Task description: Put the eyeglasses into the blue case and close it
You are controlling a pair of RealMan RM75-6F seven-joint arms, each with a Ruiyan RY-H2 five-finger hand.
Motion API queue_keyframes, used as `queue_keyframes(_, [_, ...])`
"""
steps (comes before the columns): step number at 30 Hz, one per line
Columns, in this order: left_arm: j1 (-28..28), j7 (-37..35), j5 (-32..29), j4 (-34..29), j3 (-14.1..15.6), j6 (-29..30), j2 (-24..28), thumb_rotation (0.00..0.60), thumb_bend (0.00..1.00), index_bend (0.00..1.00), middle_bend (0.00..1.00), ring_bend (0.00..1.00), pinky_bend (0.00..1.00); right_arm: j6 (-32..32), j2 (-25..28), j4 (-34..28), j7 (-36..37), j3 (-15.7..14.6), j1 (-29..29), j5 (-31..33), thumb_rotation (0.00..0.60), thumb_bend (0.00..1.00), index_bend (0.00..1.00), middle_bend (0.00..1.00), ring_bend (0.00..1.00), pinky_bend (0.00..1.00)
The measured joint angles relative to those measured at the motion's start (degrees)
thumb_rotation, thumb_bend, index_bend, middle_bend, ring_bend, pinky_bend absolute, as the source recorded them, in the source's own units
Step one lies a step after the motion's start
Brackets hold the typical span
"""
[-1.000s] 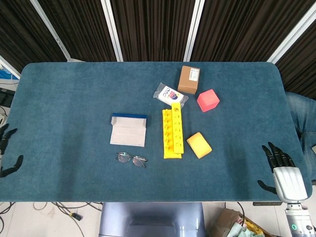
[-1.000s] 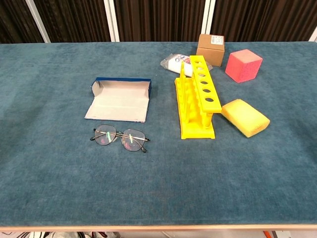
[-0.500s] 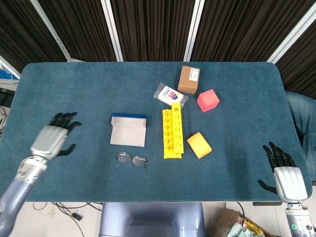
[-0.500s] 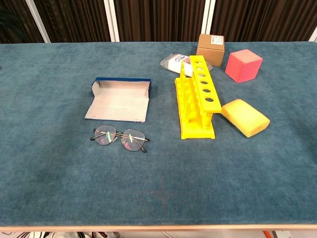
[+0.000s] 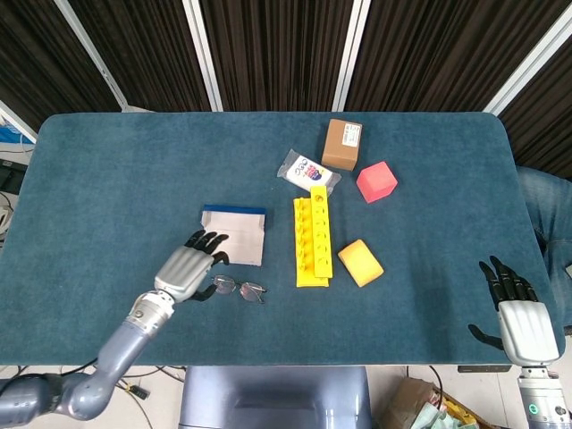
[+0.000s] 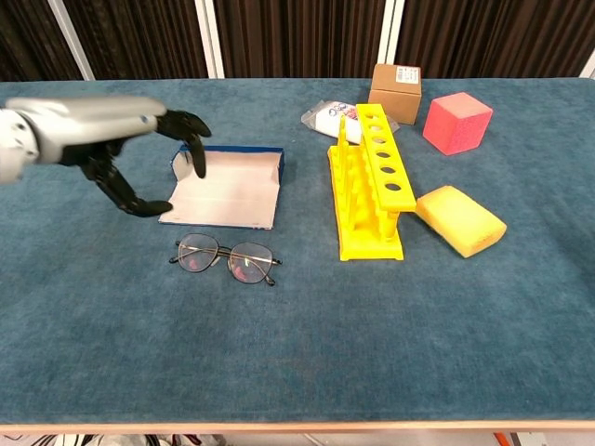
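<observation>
The step in hand looks like the reach for the glasses [image 6: 226, 259]: nothing is grasped yet. The left hand [image 6: 121, 149] hovers just left of the open blue case [image 6: 226, 186], fingers spread and curled over nothing. The glasses lie flat on the table [image 6: 297, 362], folded, just in front of the case and apart from it.

The right hand [image 5: 521, 326] hovers well right of the case, at the table's edge, fingers apart and empty.

Next, I judge, the left hand must drop toward the glasses and pinch the thin frame, which lies low on the cloth, then lift it back into the case.

Count: one pair of glasses, one case, one yellow rack [image 6: 370, 181], one yellow sponge [image 6: 460, 219], one pink cube [image 6: 456, 122], one brown box [image 6: 395, 91], one white packet [image 6: 330, 118].
</observation>
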Motion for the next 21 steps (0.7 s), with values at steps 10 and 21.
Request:
queue_keyframes(10, [-3.36, 4.81, -3.34, 7.88, 1.81, 4.09, -10.09, 0.600, 0.32, 0.43, 0.08, 0.00, 0.00, -0.61, 0.15, -0.23, 0.31, 0.16, 0.24, 0.48, 0.600, 0.11, 0.00, 0.00, 0.11, 0.19])
queue_keyframes(21, [-3.89, 4.93, -2.44, 13.97, 3.64, 6.11, -15.06, 0.600, 0.33, 0.46, 0.09, 0.00, 0.00, -0.81, 0.32, -0.43, 0.47, 0.34, 0.29, 0.93, 0.600, 0.12, 0.00, 0.00, 0.11, 0.19])
